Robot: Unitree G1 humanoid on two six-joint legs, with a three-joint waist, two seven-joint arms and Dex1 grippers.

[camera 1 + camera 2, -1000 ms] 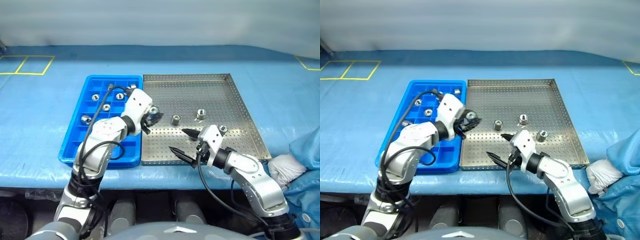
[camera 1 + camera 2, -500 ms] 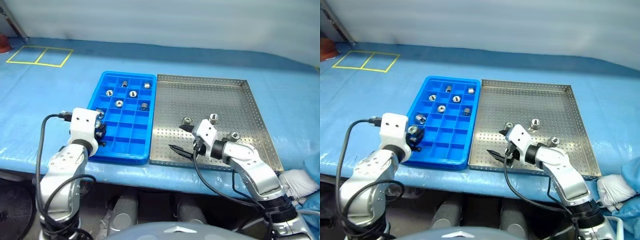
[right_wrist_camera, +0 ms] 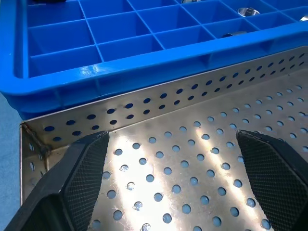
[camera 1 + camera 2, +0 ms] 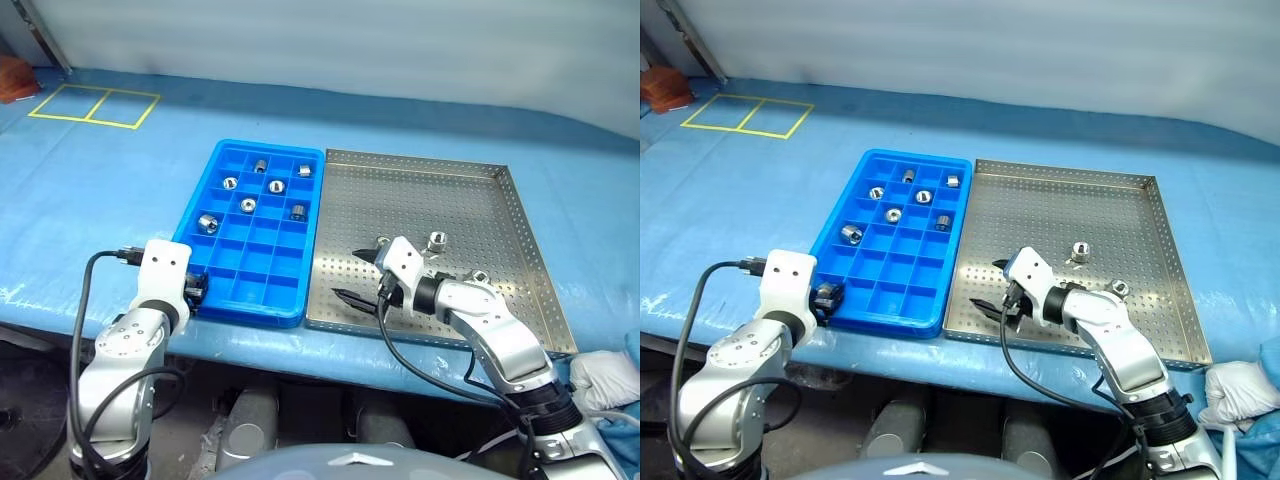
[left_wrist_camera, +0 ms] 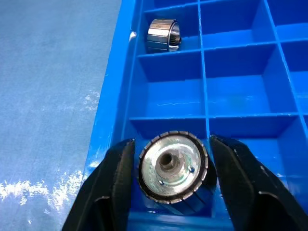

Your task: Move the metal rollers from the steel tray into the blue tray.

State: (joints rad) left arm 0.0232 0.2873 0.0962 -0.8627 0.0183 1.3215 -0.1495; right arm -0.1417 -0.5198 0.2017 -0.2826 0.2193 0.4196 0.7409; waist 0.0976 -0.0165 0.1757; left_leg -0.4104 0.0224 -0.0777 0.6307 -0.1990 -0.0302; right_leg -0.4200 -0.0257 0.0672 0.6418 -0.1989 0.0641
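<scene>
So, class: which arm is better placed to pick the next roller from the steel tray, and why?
Right. The right gripper hangs open over the steel tray, beside a loose roller; the left gripper sits at the blue tray around another.

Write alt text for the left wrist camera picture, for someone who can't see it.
A shiny metal roller sits between the left gripper's two black fingers, over a near corner compartment of the blue tray. A second roller lies two compartments further along the same edge; blue table covering lies beside the tray.
</scene>
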